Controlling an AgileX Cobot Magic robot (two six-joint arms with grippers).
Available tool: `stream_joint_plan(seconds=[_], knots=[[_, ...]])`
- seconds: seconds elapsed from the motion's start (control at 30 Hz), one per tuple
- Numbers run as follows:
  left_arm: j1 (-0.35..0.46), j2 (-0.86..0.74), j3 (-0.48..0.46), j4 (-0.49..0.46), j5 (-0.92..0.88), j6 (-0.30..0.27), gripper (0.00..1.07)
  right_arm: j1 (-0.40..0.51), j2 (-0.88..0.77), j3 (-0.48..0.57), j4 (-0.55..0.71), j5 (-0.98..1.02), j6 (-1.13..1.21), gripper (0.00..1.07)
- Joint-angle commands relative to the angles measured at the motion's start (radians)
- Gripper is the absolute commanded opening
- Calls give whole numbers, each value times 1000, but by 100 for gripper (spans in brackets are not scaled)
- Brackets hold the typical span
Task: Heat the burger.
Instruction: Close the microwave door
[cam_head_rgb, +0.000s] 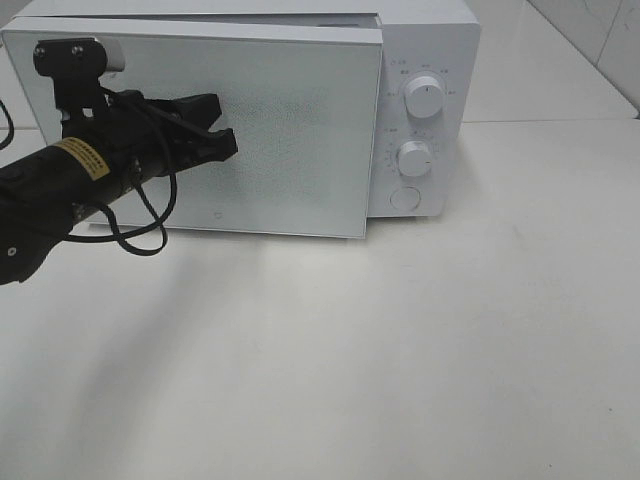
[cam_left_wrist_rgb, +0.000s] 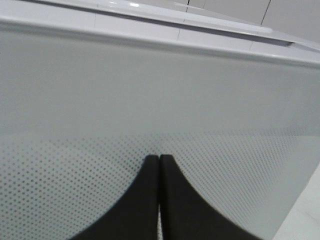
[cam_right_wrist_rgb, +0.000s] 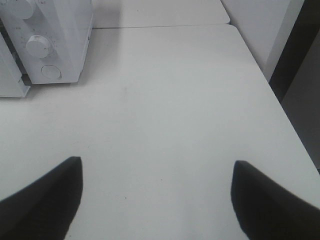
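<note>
Jaws of my left gripper (cam_head_rgb: 222, 125) are pressed together, gripping nothing, with the tips at the microwave door (cam_head_rgb: 290, 130); contact cannot be confirmed. Jaws of my right gripper (cam_right_wrist_rgb: 156, 161) stand wide apart, empty, above the table (cam_right_wrist_rgb: 175, 100), with open surface between them and the table's edges. No view shows the burger.

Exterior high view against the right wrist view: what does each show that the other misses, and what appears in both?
Only exterior high: the left claw, shut, in front of the microwave door, whose front face it shows, plus that arm and its cable. Only right wrist: the right claw, open and empty, and a table edge with a dark gap beyond it. Both: the white table and the microwave's control panel with its lower knob and round button. Neither shows the burger.
</note>
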Motion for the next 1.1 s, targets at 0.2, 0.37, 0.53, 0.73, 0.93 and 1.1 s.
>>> stream_joint_plan(seconds=[0.2, 0.37, 0.53, 0.73, 0.93, 1.1], knots=[[-7, 26, -101, -12, 40, 3, 0, -8, -25, 4, 3, -2, 9, 76], [-19, 53, -136, -19, 57, -5, 0, -8, -25, 4, 3, -2, 9, 76], [-55, 91, -191, -39, 66, 19, 0, -8, -25, 4, 3, -2, 9, 76], [-83, 138, -280, -99, 91, 57, 0, -8, -25, 4, 3, -2, 9, 76], [-83, 163, -327, -159, 139, 76, 0, -8, -25, 4, 3, -2, 9, 76], [-83, 164, -328, -161, 137, 82, 0, -8, -25, 4, 3, -2, 9, 76]])
